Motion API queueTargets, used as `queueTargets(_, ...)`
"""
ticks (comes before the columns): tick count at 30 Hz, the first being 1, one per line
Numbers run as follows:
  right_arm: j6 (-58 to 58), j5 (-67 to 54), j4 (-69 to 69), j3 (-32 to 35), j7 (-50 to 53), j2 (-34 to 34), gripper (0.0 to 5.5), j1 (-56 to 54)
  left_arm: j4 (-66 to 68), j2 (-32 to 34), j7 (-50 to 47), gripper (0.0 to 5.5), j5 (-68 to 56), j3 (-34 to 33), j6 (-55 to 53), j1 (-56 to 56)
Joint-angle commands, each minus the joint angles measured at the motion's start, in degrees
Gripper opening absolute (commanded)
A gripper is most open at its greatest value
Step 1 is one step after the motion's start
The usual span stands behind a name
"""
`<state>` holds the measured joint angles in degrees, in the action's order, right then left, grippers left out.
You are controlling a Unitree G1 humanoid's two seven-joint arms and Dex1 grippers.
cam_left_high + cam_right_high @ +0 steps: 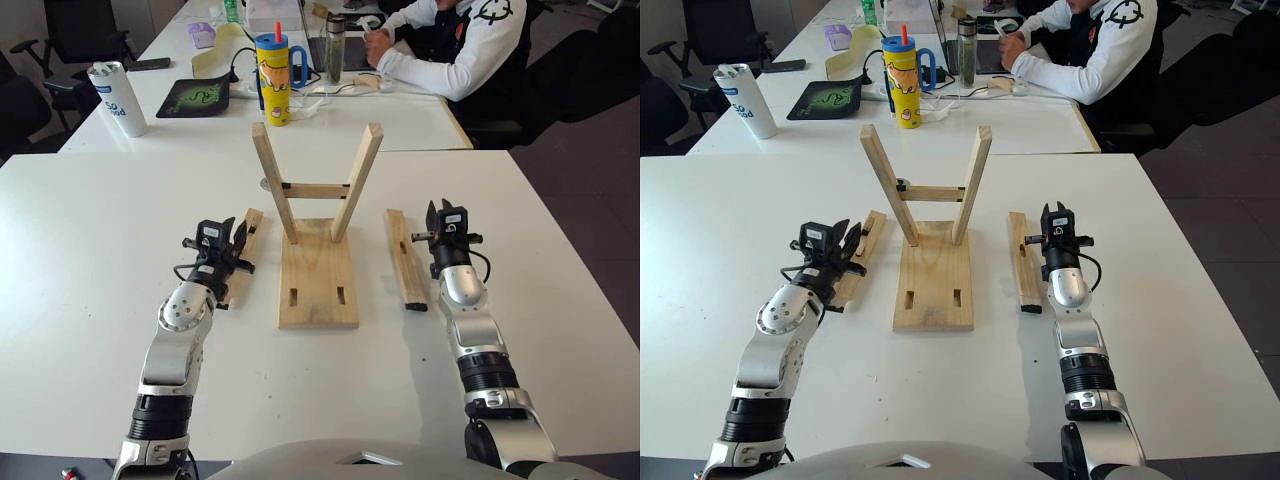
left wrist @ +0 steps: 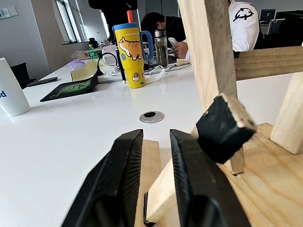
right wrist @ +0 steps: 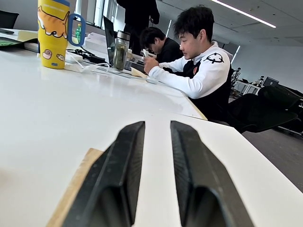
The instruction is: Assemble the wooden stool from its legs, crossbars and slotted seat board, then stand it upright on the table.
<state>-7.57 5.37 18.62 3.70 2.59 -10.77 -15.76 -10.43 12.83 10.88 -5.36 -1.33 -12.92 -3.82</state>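
At the middle of the surface (image 1: 100, 300) the seat board (image 1: 318, 290) lies flat, with one leg pair (image 1: 318, 185) slotted at its far end. The left loose leg (image 1: 252, 225) and right loose leg (image 1: 404, 262) flank it. The left gripper (image 1: 235, 235) and right gripper (image 1: 447, 212), slightly parted and empty, should grasp them squarely at mid-length.

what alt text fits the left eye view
A half-built stool sits on a white table: the seat board lies flat with two legs, joined by a crossbar, standing at its far end. A loose left piece lies under the left hand, a right piece beside the right hand.
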Motion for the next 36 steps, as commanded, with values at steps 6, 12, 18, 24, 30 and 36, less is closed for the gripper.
queueTargets(6,-0.59,0.16,0.66,-0.16,-0.24,-0.08,1.0,-0.25,-1.57,0.82,-0.25,1.04,0.01,-1.8,0.84,-3.24)
queueTargets(12,-0.91,0.19,1.14,-0.07,-0.14,-0.16,1.0,-0.42,-1.83,2.06,0.08,1.04,-0.94,-4.31,0.13,-6.86)
queueTargets(18,-0.94,0.3,1.1,-0.23,0.15,0.24,1.0,-0.4,-2.26,3.88,0.87,1.04,-1.29,-5.72,-0.54,-9.05)
queueTargets(24,-1.05,0.43,1.05,-0.18,0.36,0.52,1.0,0.05,-2.87,4.61,1.18,1.04,-1.69,-6.25,-1.54,-11.08)
queueTargets(30,-1.15,0.43,1.5,0.07,0.59,0.62,1.0,-0.51,-2.0,4.68,1.6,1.04,-1.9,-6.13,-1.94,-12.99)
queueTargets(36,-1.25,0.42,1.82,0.0,0.65,0.7,1.0,-0.92,-0.33,3.94,1.7,0.28,-2.08,-5.63,-1.65,-14.57)
